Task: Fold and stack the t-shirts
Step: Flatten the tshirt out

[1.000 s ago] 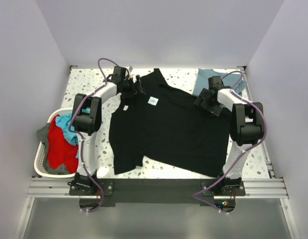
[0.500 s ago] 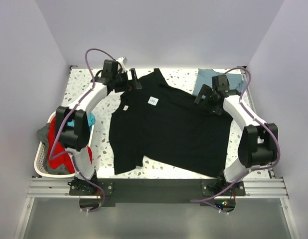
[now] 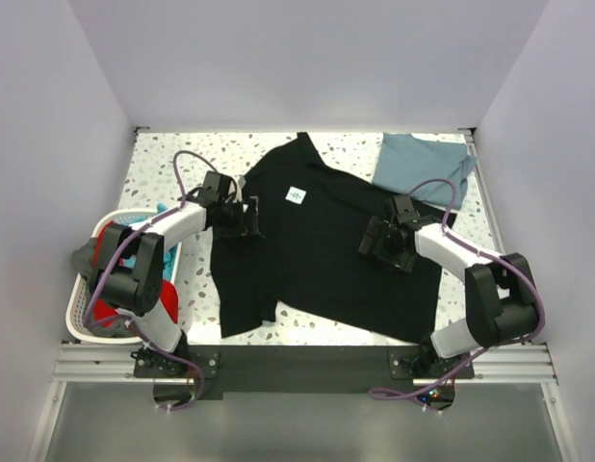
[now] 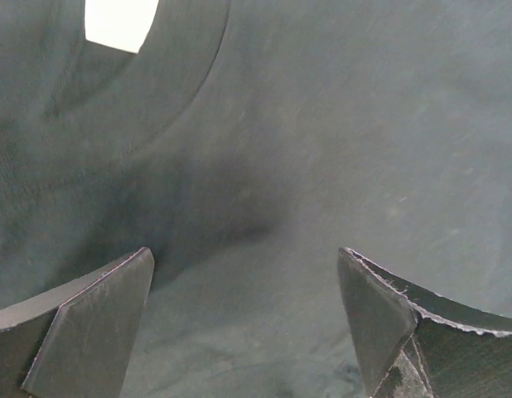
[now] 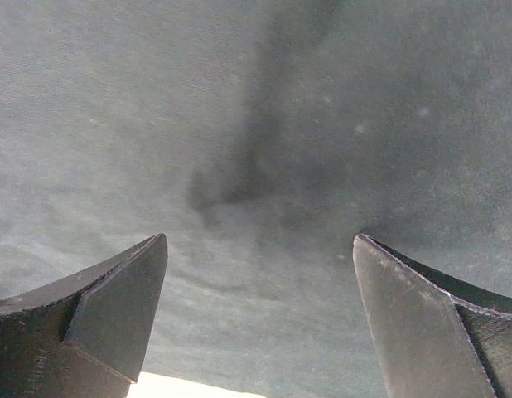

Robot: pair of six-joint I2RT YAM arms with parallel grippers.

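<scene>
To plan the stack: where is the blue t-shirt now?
In the top view, the blue t-shirt lies in the far right corner of the table, beside the black t-shirt.

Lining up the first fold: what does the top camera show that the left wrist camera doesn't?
Top only: the whole black t-shirt spread out, the blue t-shirt at the far right corner, the laundry basket at the left, the right end effector. Left wrist only: the curved collar seam close up. Both: the left end effector, open over black cloth.
</scene>
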